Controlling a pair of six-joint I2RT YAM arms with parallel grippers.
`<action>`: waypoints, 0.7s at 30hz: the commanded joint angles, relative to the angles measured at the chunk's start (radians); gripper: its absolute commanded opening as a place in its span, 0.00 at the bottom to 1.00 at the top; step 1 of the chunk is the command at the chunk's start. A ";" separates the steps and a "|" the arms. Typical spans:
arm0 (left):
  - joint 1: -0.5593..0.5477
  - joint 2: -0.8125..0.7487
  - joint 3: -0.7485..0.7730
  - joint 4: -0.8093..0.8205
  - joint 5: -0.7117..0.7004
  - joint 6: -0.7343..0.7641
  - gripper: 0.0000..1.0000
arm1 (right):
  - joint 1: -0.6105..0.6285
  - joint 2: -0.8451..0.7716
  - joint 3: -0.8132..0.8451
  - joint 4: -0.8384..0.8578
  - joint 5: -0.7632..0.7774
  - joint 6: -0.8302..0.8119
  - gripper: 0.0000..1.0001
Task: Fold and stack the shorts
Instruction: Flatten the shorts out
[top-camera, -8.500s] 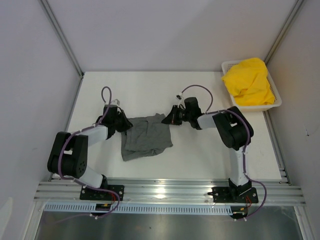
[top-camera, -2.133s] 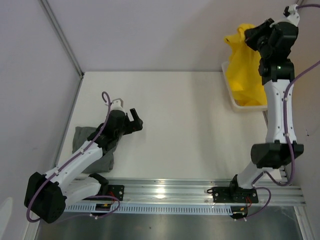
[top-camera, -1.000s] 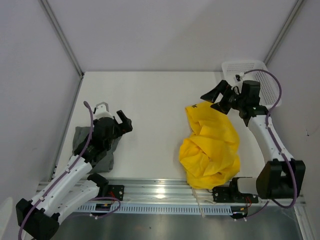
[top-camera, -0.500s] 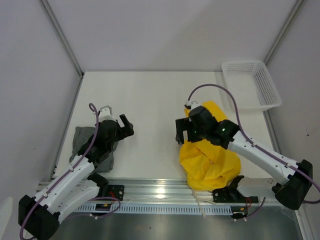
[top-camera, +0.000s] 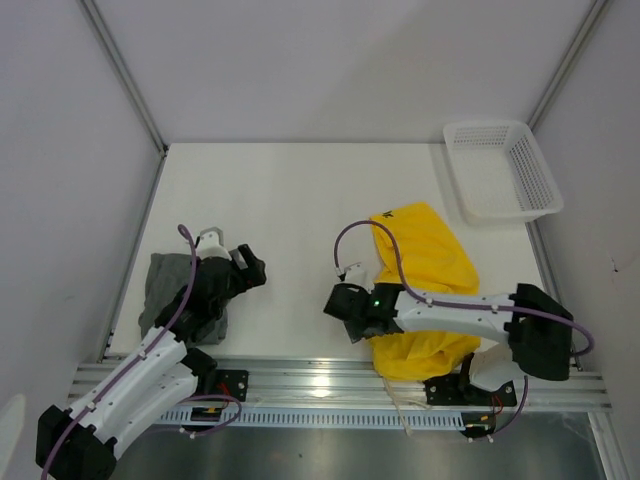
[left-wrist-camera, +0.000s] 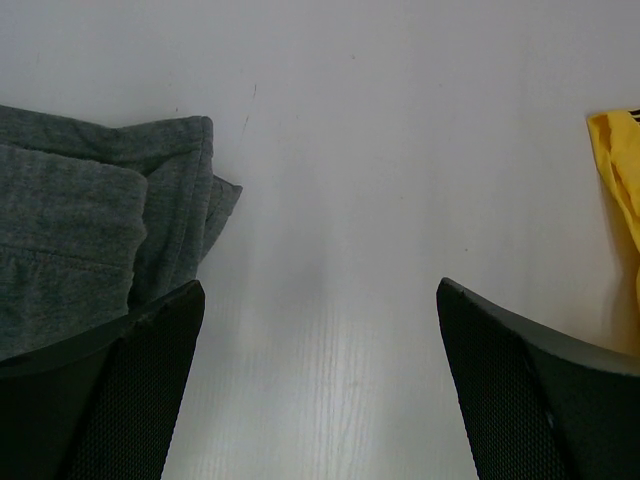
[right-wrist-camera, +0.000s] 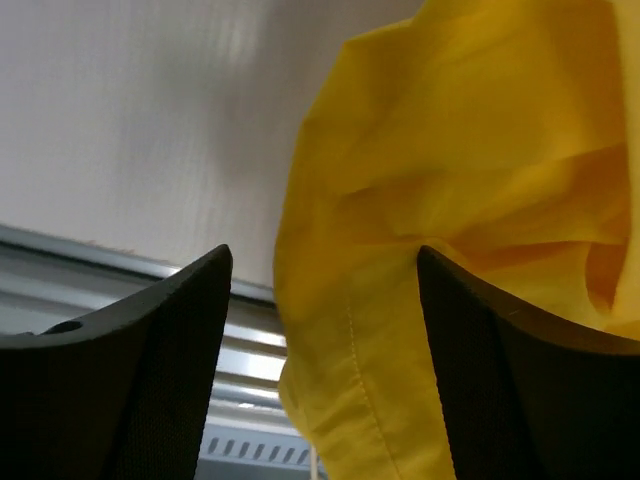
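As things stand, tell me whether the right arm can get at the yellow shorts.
Probably yes: the right end effector is open at the hem of the yellow shorts, with cloth between its jaws and nothing visibly blocking it.

The left arm (top-camera: 150, 350) covers part of the grey shorts (top-camera: 160, 287); the left wrist view cuts them at its edge. The right arm (top-camera: 450, 308) hides part of the yellow shorts (top-camera: 425, 255).

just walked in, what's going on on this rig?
Fold-and-stack job. Grey shorts lie folded at the near left of the table, with the left tool open at their edge, holding nothing. Yellow shorts lie crumpled right of centre, spilling over the near edge. The right tool straddles their hem, jaws open, no grip yet.
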 joint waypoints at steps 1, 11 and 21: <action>-0.005 -0.018 -0.003 0.043 -0.016 0.035 0.99 | 0.005 0.133 0.037 -0.042 0.120 0.071 0.55; -0.005 -0.090 -0.017 0.020 -0.117 0.035 0.99 | -0.005 0.198 0.519 0.222 -0.060 -0.240 0.00; -0.004 -0.132 -0.020 -0.009 -0.144 0.026 0.99 | -0.144 0.051 0.514 0.320 -0.265 -0.207 0.00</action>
